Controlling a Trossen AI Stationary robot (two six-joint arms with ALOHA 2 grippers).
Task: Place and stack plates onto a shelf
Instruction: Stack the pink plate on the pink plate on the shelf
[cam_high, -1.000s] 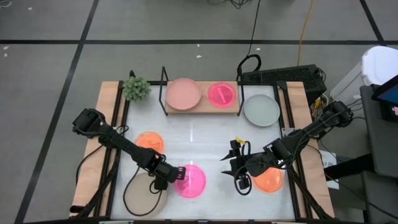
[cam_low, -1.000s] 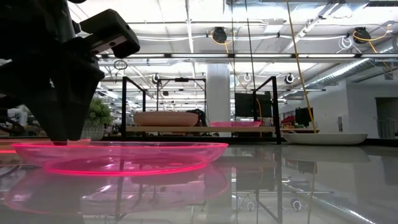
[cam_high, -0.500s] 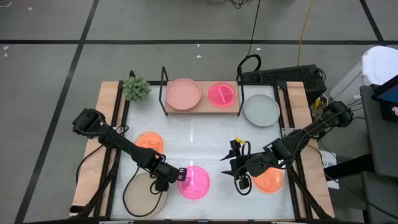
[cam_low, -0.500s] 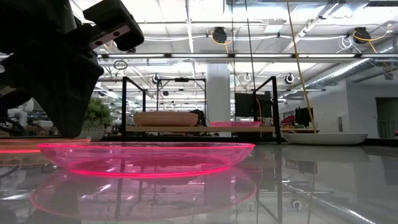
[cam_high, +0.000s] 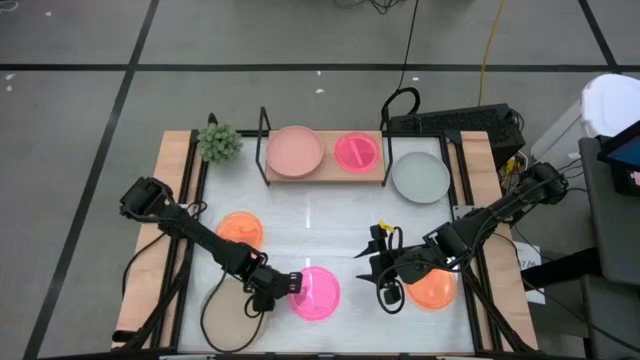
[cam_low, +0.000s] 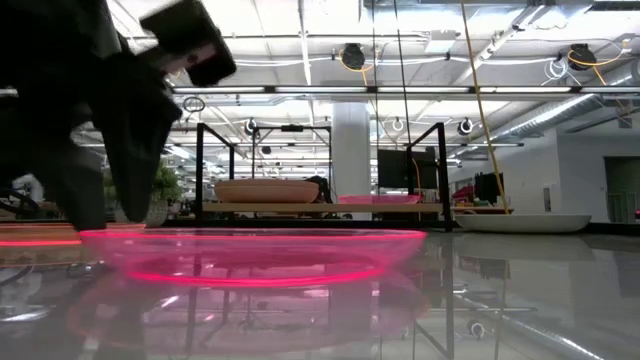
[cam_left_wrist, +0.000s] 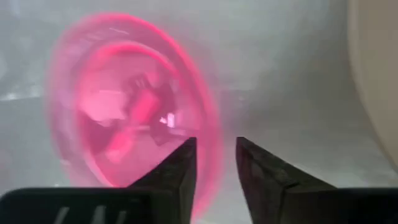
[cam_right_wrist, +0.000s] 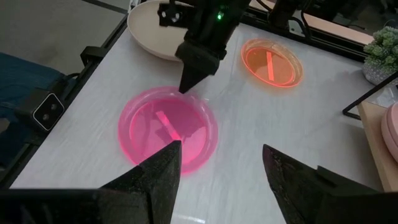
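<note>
A glossy hot pink plate (cam_high: 316, 293) lies flat on the white table near its near edge. My left gripper (cam_high: 287, 283) is at this plate's left rim, open by a narrow gap, with the rim (cam_left_wrist: 213, 149) running between its fingers. A beige plate (cam_high: 228, 318) lies to the left and an orange plate (cam_high: 240, 228) farther back. My right gripper (cam_high: 383, 272) hovers open beside another orange plate (cam_high: 433, 291). The wood shelf (cam_high: 325, 172) carries a dusty pink plate (cam_high: 295, 150) and a small hot pink plate (cam_high: 356, 151). A pale grey plate (cam_high: 420, 177) rests on the table to its right. My left gripper straddles the hot pink plate's left rim (cam_left_wrist: 213, 149), one finger (cam_left_wrist: 181, 171) over the plate's inside and the other finger (cam_left_wrist: 261, 177) outside it. It comes slanting down from the table's left. The plate stays flat on the table. Which finger touches the rim, I cannot tell.
A small potted plant (cam_high: 218, 142) stands at the far left corner beside the shelf's black upright end (cam_high: 264, 130). Bare white table (cam_high: 320, 225) lies between the shelf and the near plates. Wooden side rails (cam_high: 170, 200) border the table.
My left gripper has moved a little toward the near edge. The hot pink plate has slid along the table to the right, staying flat.
</note>
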